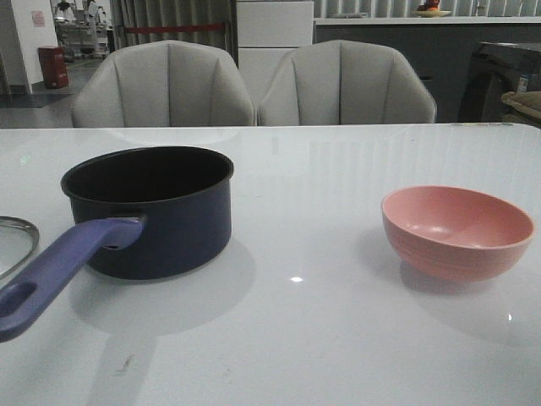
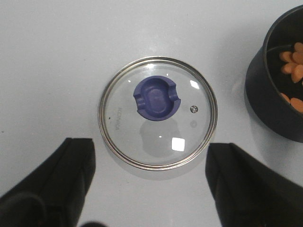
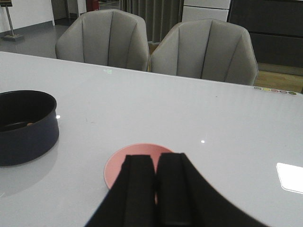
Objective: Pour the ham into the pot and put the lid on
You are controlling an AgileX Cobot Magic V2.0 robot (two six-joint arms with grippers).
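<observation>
The dark navy pot (image 1: 161,211) stands left of centre, its purple-blue handle (image 1: 59,271) pointing to the front left. Several orange ham pieces (image 2: 293,61) lie inside the pot (image 2: 277,85). The glass lid (image 2: 157,113) with its purple-blue knob (image 2: 156,98) lies flat on the table left of the pot; only its edge (image 1: 15,241) shows in the front view. My left gripper (image 2: 151,145) is open and hangs above the lid, its fingers (image 2: 66,175) apart and touching nothing. My right gripper (image 3: 155,160) is shut and empty in front of the pink bowl (image 3: 124,158).
The pink bowl (image 1: 456,230) stands at the right of the white table (image 1: 304,338) and looks empty. Two grey chairs (image 1: 165,85) stand behind the far edge. The pot (image 3: 26,127) also shows in the right wrist view. Neither arm shows in the front view.
</observation>
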